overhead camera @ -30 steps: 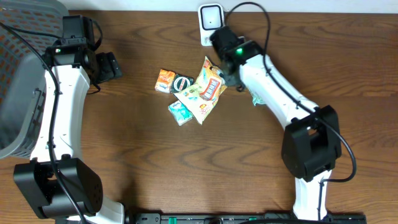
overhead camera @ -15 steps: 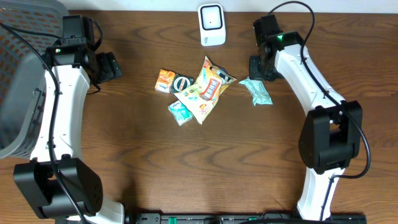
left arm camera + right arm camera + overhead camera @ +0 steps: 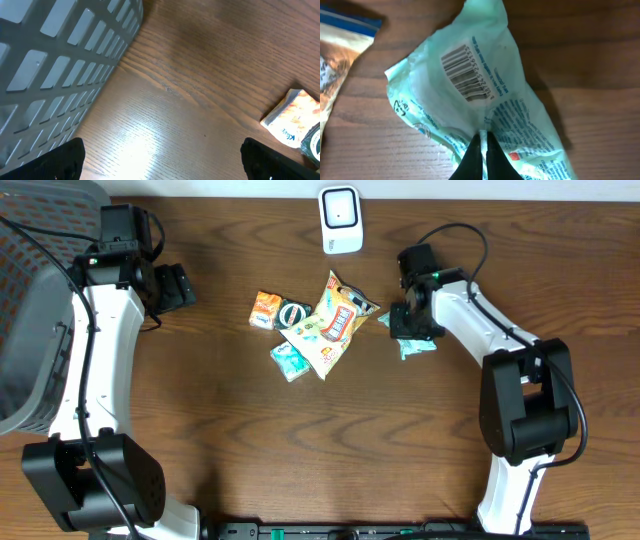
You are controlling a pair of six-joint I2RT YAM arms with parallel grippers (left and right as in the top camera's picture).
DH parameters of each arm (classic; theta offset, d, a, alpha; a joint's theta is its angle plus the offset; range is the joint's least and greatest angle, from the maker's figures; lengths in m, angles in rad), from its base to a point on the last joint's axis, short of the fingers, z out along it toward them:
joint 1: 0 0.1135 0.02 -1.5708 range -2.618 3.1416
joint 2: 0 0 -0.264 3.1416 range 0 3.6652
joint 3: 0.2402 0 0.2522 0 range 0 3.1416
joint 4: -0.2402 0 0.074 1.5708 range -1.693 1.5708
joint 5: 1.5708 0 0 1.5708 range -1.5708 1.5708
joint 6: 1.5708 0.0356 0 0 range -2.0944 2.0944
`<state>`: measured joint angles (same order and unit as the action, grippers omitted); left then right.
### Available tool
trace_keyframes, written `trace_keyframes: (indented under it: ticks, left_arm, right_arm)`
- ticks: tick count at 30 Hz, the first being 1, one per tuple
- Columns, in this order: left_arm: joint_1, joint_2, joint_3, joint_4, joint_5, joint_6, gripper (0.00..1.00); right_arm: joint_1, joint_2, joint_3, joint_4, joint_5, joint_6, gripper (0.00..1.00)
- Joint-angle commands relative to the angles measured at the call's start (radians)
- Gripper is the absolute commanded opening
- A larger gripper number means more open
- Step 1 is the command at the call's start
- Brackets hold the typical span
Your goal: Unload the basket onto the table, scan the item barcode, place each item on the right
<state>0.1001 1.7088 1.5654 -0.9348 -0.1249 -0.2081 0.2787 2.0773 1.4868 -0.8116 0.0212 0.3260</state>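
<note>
The item is a pale green packet (image 3: 430, 90) lying on the wooden table, its barcode (image 3: 467, 75) facing up. My right gripper (image 3: 482, 140) is shut on the packet's thin raised back seam, just below the barcode. From overhead, the right gripper (image 3: 408, 318) covers most of the green packet (image 3: 418, 346), right of the snack pile. The white scanner (image 3: 340, 218) stands at the table's far edge. My left gripper (image 3: 178, 286) hangs open over bare wood at the left, its dark fingertips (image 3: 55, 162) wide apart with nothing between them.
A pile of snack packets lies mid-table: a yellow bag (image 3: 332, 325), an orange packet (image 3: 265, 309) and a small teal one (image 3: 289, 360). A grey slatted basket (image 3: 55, 50) stands at the far left, close to the left gripper.
The right arm swung from over the pile near the scanner out to the right, then came down onto the green packet. Its jaws closed on the seam. The left arm stayed still.
</note>
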Motion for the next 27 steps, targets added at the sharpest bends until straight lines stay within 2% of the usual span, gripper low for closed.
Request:
trace_keyframes:
  ticks: [1,5,12,19,27]
  left_arm:
    - [0.002,0.010,-0.005,-0.002,0.002,0.009,0.97]
    - [0.002,0.010,-0.005,-0.002,0.002,0.009,0.98]
    - [0.002,0.010,-0.005,-0.002,0.002,0.009,0.98]
    - [0.002,0.010,-0.005,-0.002,0.002,0.009,0.98]
    - [0.002,0.010,-0.005,-0.002,0.002,0.009,0.98]
  right_arm:
    - [0.013,0.019,-0.040,-0.018,-0.035,0.022,0.01]
    - [0.013,0.018,0.003,-0.045,-0.035,0.022,0.01]
    - [0.010,0.009,0.176,-0.164,-0.019,0.010,0.04]
    - [0.010,0.009,0.244,-0.148,0.026,-0.008,0.22]
    - [0.010,0.019,0.202,-0.087,0.063,-0.005,0.12]
